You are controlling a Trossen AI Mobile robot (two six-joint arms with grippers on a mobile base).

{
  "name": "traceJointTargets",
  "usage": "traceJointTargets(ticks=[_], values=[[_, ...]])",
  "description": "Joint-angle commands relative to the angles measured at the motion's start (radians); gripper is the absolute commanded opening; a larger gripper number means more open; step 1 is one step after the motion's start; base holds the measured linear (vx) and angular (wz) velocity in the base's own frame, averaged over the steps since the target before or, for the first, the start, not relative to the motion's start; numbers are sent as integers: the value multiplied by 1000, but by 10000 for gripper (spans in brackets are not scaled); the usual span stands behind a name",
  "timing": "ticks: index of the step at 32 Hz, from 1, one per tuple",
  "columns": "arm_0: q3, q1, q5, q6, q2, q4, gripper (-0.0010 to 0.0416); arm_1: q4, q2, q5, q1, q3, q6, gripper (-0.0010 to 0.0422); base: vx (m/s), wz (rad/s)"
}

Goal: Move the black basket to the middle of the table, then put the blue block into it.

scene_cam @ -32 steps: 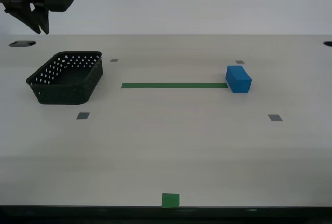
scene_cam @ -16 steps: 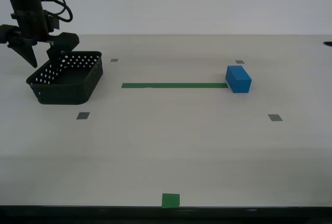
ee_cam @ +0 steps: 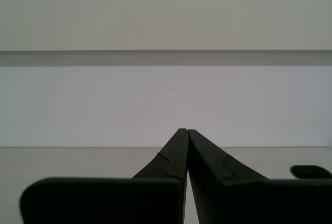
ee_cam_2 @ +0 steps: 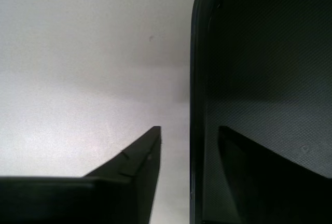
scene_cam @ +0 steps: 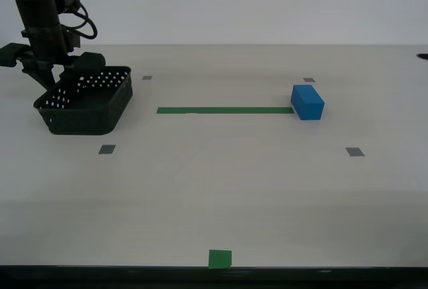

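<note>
The black basket [scene_cam: 87, 102] sits on the table [scene_cam: 221, 188] at the exterior view's left. My second gripper [scene_cam: 57, 78] is open and lowered over the basket's far left corner. In the second wrist view the second gripper [ee_cam_2: 188, 128] straddles the basket's rim [ee_cam_2: 196, 79], with one finger outside and one inside, and a gap shows between the outer finger and the rim. The blue block [scene_cam: 307, 102] stands on the table at the right, at the end of the green tape strip [scene_cam: 224, 110]. My first gripper [ee_cam: 183, 129] is shut and empty, facing a pale wall; it does not show in the exterior view.
Small grey squares [scene_cam: 107, 149] [scene_cam: 354, 152] lie flat on the table. A green square marker [scene_cam: 219, 258] sits at the near edge. All of these are flat marks. The table's near edge runs along the bottom of the exterior view.
The second arm has come down from the upper left onto the basket's far left corner, its jaws now over the rim. The basket and the block have not moved.
</note>
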Motion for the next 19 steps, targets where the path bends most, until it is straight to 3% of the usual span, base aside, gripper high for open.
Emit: traceJointTargets(ticks=[1, 4, 6, 12, 14, 19], values=[[1, 0, 0, 2, 0, 2, 1, 5, 0, 1, 0, 1, -1, 60, 0, 0], [1, 0, 0, 2, 0, 2, 1, 21, 0, 9, -1, 1, 6, -2, 0, 0], [1, 0, 0, 2, 0, 2, 1, 34, 0, 43, -1, 1, 6, 4, 0, 0], [1, 0, 0, 2, 0, 3, 1, 44, 0, 66, -13, 1, 6, -2, 0, 0], [1, 0, 0, 2, 0, 3, 0, 43, 0, 129, -24, 1, 6, -2, 0, 0], [1, 0, 0, 2, 0, 3, 1, 36, 0, 137, -86, 5, 6, -2, 0, 0]])
